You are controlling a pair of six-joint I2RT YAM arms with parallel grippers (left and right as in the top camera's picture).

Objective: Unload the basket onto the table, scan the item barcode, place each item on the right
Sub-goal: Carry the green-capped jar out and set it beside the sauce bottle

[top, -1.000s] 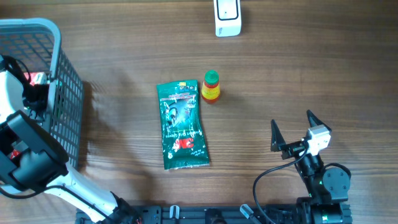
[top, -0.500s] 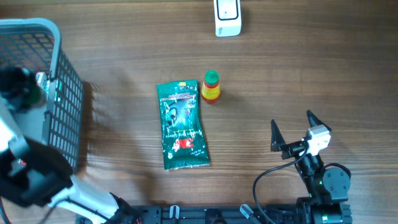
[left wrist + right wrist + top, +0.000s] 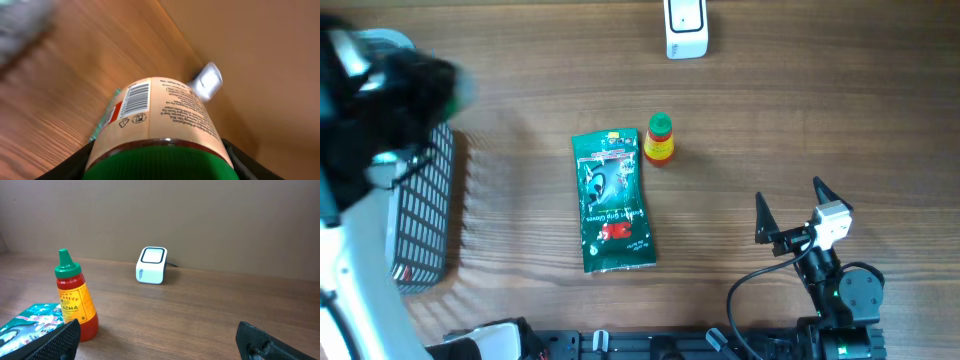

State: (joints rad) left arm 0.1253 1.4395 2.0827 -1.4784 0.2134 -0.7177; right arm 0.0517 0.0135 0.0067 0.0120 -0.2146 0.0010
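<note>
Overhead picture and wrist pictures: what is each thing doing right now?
left tool: shut on jar.
jar: green lid on, barcode showing.
right tool: open, empty.
sauce bottle: upright, capped.
green packet: lying flat.
scanner: standing at the far edge.
basket: upright, partly hidden.

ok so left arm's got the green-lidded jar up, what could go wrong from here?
The barcode sits off to one side of the green-lidded jar; unless it faces the scanner, the read may fail.
The left gripper grips just the lid end and the arm is motion-blurred, so the jar might slip.
The upright sriracha bottle stands beside the green packet; a low pass could tip it.
</note>
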